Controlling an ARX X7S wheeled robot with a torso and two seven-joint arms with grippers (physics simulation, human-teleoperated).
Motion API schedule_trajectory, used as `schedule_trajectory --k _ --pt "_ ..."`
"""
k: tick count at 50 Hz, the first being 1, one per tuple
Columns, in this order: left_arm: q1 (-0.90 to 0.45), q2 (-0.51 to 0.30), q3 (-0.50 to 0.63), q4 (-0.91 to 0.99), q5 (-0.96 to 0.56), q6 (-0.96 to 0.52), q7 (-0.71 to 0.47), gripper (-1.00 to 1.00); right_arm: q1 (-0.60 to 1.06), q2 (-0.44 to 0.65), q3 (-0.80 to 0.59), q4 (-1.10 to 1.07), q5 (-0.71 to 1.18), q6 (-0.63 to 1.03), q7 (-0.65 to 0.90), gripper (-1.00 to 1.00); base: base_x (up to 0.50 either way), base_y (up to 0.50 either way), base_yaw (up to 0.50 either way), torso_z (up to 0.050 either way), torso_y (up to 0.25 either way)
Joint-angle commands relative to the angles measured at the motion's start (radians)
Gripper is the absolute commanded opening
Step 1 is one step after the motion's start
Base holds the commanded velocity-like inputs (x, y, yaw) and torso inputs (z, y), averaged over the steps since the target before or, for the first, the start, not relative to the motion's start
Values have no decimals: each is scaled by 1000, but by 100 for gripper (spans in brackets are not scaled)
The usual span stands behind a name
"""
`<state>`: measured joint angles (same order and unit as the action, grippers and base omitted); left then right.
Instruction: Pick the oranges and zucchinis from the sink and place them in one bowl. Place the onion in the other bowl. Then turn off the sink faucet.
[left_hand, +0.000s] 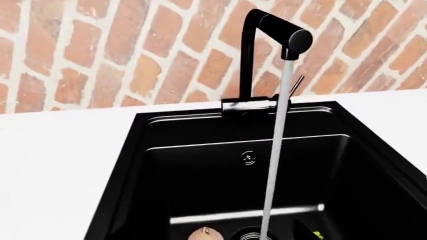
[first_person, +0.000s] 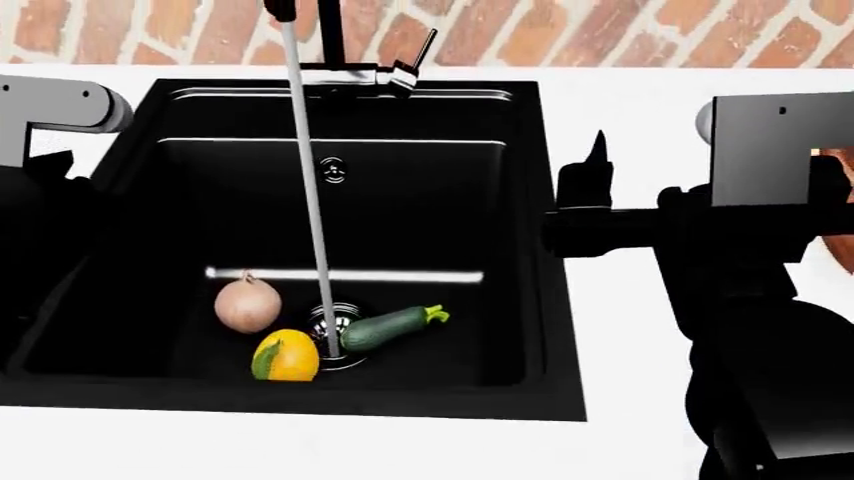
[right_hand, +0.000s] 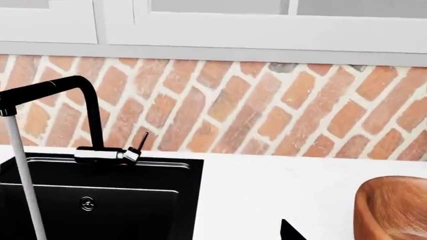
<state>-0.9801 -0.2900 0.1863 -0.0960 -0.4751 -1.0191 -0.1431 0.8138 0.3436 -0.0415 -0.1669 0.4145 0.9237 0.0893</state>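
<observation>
In the head view the black sink holds a pale onion, a yellow-orange orange and a dark green zucchini round the drain. Water runs from the sink faucet onto the drain. My right gripper hovers over the counter by the sink's right rim, with only one black fingertip showing. My left arm is a dark mass at the sink's left rim and its fingers do not show. The left wrist view catches the onion's top. The wooden bowl stands to the right. The white bowl is out of view.
A brick wall backs the white counter. The faucet's thin lever sticks up beside its silver base. The right arm's bulk covers the counter right of the sink.
</observation>
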Motion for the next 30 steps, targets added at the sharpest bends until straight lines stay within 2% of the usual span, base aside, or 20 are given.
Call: schedule_trajectory --k 1,30 --pt "4 -2 3 -25 -4 7 7 100 -1 5 -11 13 -1 -6 -5 100 348 0 0 0 0" --pt "23 -18 5 -34 -44 -18 42 100 -23 9 1 -20 19 21 18 100 359 0 0 0 1"
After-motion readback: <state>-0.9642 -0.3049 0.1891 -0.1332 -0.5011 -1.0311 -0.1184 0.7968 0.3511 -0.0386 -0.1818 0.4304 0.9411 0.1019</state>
